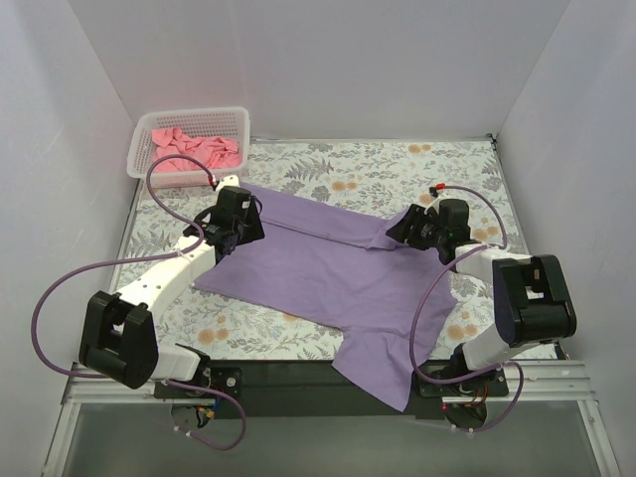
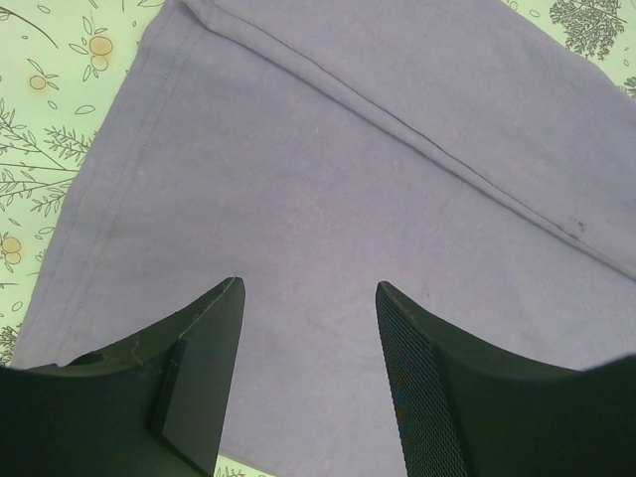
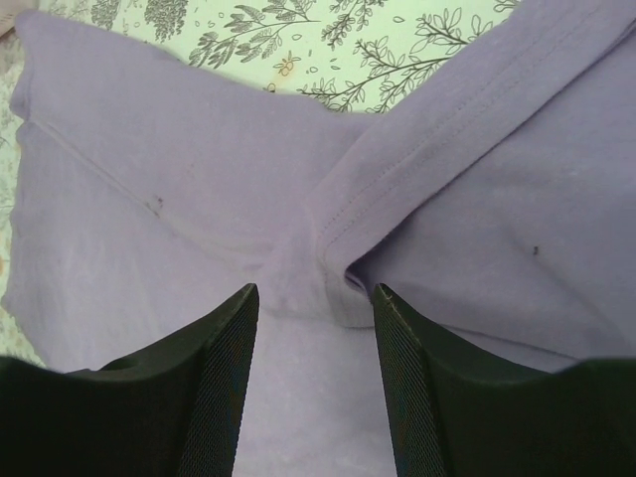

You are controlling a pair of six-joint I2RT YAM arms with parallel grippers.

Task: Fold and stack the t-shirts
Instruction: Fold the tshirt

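Across tablecloth (image 1: 397, 164): purple t-shirt (image 1: 328, 268), diagonal

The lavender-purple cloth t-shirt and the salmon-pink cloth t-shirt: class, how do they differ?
The lavender-purple cloth t-shirt lies spread on the floral tablecloth; the salmon-pink cloth t-shirt sits crumpled in the white mesh basket. The lavender one extends past the tablecloth's near edge; the pink one is inside the basket. Both are plain cloth.

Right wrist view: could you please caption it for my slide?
Open fingers above a bunched fold of the purple t-shirt on floral tablecloth.
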